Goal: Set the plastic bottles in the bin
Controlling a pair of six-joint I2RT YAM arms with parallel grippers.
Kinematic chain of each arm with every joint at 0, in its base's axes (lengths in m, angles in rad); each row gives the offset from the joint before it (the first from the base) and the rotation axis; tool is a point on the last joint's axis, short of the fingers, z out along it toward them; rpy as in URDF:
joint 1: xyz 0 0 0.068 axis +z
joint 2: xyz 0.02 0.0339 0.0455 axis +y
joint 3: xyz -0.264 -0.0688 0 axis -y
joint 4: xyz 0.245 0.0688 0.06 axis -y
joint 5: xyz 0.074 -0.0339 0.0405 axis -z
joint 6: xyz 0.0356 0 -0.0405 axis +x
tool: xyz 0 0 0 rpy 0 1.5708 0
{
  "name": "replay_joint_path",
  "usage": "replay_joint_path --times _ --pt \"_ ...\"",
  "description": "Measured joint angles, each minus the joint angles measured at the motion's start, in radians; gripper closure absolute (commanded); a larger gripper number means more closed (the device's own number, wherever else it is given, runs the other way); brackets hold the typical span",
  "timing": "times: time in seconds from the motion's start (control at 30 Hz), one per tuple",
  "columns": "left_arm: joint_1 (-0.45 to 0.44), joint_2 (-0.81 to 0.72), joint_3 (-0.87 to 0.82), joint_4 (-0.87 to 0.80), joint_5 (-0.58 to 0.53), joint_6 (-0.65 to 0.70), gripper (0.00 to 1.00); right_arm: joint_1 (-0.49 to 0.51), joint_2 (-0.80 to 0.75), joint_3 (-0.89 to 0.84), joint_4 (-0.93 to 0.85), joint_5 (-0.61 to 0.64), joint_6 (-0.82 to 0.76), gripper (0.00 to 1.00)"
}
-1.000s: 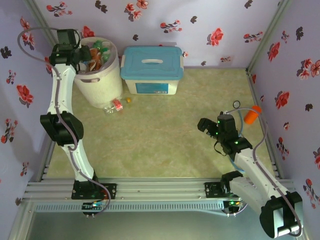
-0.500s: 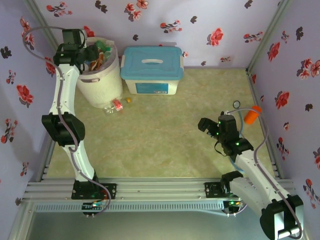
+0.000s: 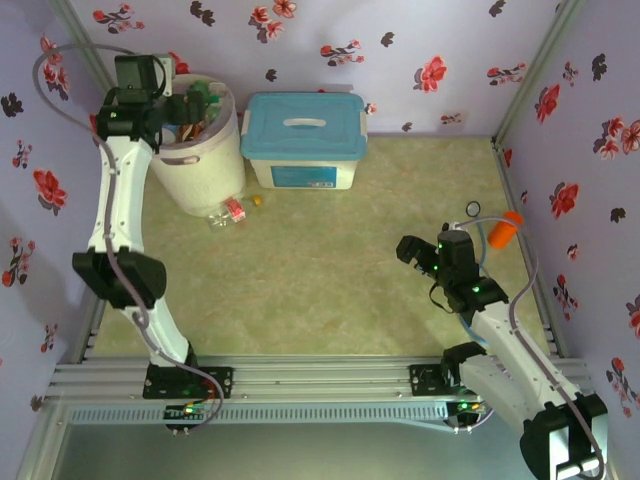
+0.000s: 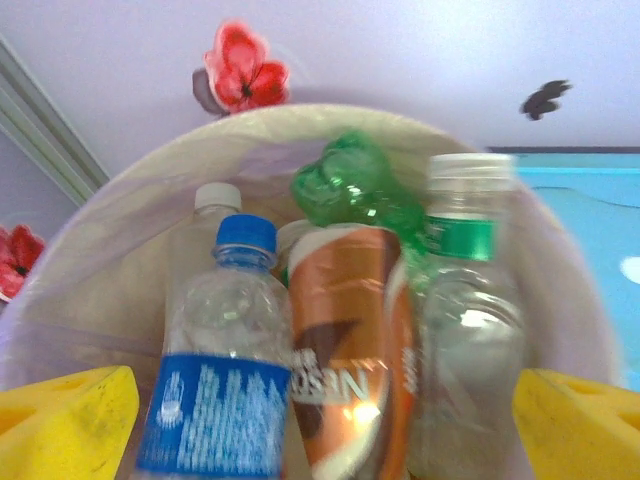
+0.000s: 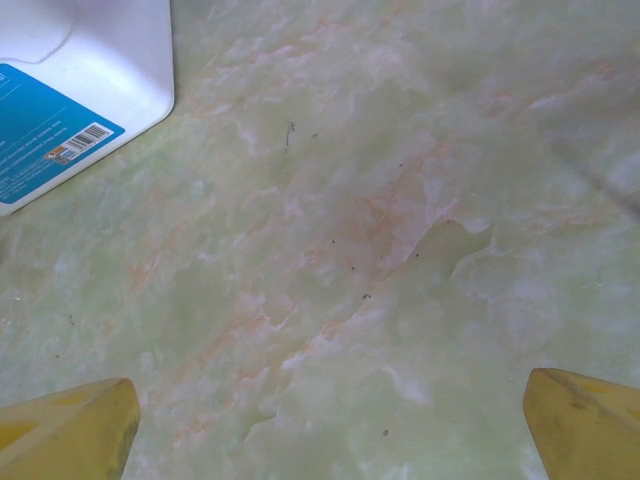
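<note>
The bin [image 3: 200, 160] is a round white bucket at the back left, and it holds several plastic bottles. My left gripper [image 3: 172, 106] hovers over its rim, open. In the left wrist view its yellow fingertips [image 4: 65, 415] stand wide apart with nothing gripped between them. Below them in the bin [image 4: 120, 230] stand a blue-labelled bottle [image 4: 222, 380], an orange drink can [image 4: 350, 370], a green bottle [image 4: 355, 190] and a clear bottle with a green band [image 4: 465, 300]. One more clear, red-labelled bottle [image 3: 228, 211] lies on the floor against the bin's foot. My right gripper [image 3: 418, 254] is open above bare floor.
A white box with a blue lid [image 3: 303, 135] stands right of the bin, and its corner [image 5: 80, 70] shows in the right wrist view. An orange cup [image 3: 505, 229] and a small ring [image 3: 472, 208] lie by the right wall. A small yellow bit [image 3: 258, 200] lies near the box.
My left gripper opened over the bin, and the left arm's elbow swung further left. The right arm stayed still.
</note>
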Motion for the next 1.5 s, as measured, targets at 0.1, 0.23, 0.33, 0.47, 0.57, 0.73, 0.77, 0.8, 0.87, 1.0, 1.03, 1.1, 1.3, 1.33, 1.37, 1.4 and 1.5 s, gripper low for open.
replay_joint_path --times 0.1,0.23,0.33,0.47,0.57,0.73,0.77,0.8,0.87,1.0,1.03,1.1,1.3,1.33,1.37,1.4,1.5 --pt "-0.100 -0.158 -0.114 0.038 -0.067 0.078 0.03 0.000 0.008 -0.001 0.000 0.000 0.000 0.01" --pt "-0.287 -0.371 -0.304 0.092 -0.164 0.166 0.03 0.000 0.018 -0.003 0.000 0.000 0.000 0.01" --pt "-0.404 -0.471 -0.456 0.104 -0.232 0.193 0.03 0.000 0.018 -0.003 0.001 0.000 0.000 0.01" --pt "-0.533 -0.457 -0.612 0.101 -0.348 0.206 0.03 0.000 0.018 -0.003 0.001 0.000 0.000 0.01" --pt "-0.597 -0.365 -0.720 0.097 -0.412 0.205 0.03 0.000 0.018 -0.003 0.001 0.000 0.000 0.01" --pt "-0.612 -0.223 -0.836 0.096 -0.492 0.198 0.03 0.000 0.017 -0.004 0.002 0.000 0.000 0.01" --pt "-0.610 -0.199 -0.844 0.100 -0.505 0.197 0.02 0.000 0.017 -0.005 0.002 0.000 0.000 0.01" --pt "-0.605 -0.174 -0.847 0.108 -0.516 0.197 0.02 0.000 0.016 -0.005 0.003 0.000 0.000 0.01" --pt "-0.594 -0.118 -0.848 0.139 -0.535 0.193 0.02 0.000 0.010 -0.009 0.003 0.000 0.000 0.01" --pt "-0.550 -0.010 -0.848 0.196 -0.554 0.186 0.01 -0.001 -0.024 -0.011 -0.008 0.006 -0.004 0.01" --pt "-0.535 0.016 -0.848 0.206 -0.557 0.186 0.01 -0.003 -0.038 -0.011 -0.016 0.011 -0.008 0.01" --pt "-0.510 0.056 -0.848 0.220 -0.560 0.187 0.00 -0.008 -0.065 -0.012 -0.031 0.021 -0.019 0.01" --pt "-0.446 0.123 -0.848 0.274 -0.567 0.200 0.00 -0.018 -0.096 -0.015 -0.055 0.038 -0.029 0.01" --pt "-0.436 0.132 -0.848 0.282 -0.567 0.204 0.00 -0.018 -0.093 -0.016 -0.057 0.038 -0.031 0.01" --pt "-0.427 0.139 -0.848 0.288 -0.567 0.206 0.01 -0.019 -0.093 -0.017 -0.058 0.038 -0.031 0.01" --pt "-0.418 0.145 -0.848 0.293 -0.567 0.206 0.01 -0.020 -0.092 -0.018 -0.058 0.038 -0.032 0.01" --pt "-0.389 0.164 -0.848 0.299 -0.567 0.206 0.01 -0.020 -0.091 -0.022 -0.061 0.038 -0.034 0.01"
